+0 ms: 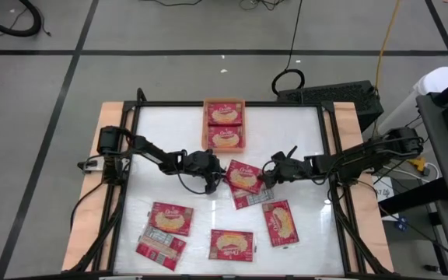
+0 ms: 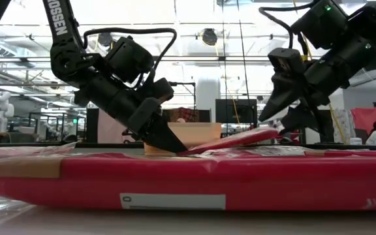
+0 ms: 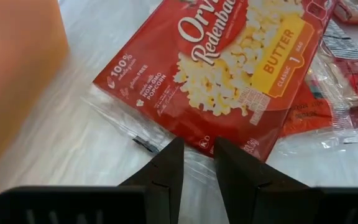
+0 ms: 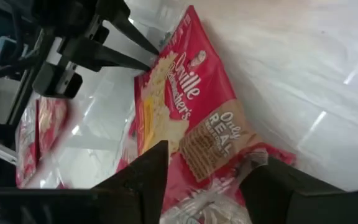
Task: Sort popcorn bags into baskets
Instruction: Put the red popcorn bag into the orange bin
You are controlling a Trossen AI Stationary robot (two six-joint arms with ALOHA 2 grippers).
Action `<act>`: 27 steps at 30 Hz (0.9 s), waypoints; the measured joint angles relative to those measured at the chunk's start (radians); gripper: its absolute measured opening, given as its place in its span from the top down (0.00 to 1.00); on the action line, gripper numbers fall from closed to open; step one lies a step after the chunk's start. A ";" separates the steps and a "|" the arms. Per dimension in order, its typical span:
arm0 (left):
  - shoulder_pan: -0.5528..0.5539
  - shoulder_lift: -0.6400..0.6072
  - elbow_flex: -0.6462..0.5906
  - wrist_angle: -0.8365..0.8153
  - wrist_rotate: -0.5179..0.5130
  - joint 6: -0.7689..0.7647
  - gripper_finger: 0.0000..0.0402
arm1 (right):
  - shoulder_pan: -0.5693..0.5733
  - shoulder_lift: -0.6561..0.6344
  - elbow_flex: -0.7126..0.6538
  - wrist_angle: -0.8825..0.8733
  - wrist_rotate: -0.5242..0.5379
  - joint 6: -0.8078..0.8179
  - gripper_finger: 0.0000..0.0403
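From above, the tray [image 1: 225, 124] is seen at the table's [image 1: 302, 132] far edge, holding two bags one behind the other. At the table's middle a bag [image 1: 243, 176] lies between the two arms, partly over another bag [image 1: 250, 198]. The left pincer [image 1: 218, 174] is placed at its left edge, the right pincer [image 1: 267, 176] at its right edge. Four more bags are spread along the near edge.

At table height, the middle bag [image 2: 240, 139] is seen tilted, its right end raised. The left pincer [image 2: 172, 145] is pressed nearly together at the bag's low end; the right pincer [image 2: 281, 128] is spread over the high end. A near bag [image 2: 194, 183] fills the foreground, and the tray [image 2: 191, 135] shows behind.

From the left wrist, the fingers [image 3: 166, 174] are seen narrowly parted at the bag's [image 3: 229, 68] clear edge; a pinch cannot be told.

From the right wrist, the fingers [image 4: 145, 180] are spread, straddling the bag's [image 4: 191, 124] crinkled end
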 joint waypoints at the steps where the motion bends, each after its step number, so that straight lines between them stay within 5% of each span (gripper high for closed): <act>1: 0.000 0.000 0.000 0.003 0.000 0.000 0.78 | 0.000 0.000 0.000 -0.002 0.000 -0.001 0.60; 18: 0.004 -0.013 -0.002 -0.006 0.000 0.003 0.78 | -0.032 0.121 -0.001 0.246 0.030 -0.187 0.95; 27: 0.019 -0.329 -0.010 -0.348 -0.015 0.033 0.78 | -0.128 0.013 0.000 0.258 -0.059 -0.379 0.99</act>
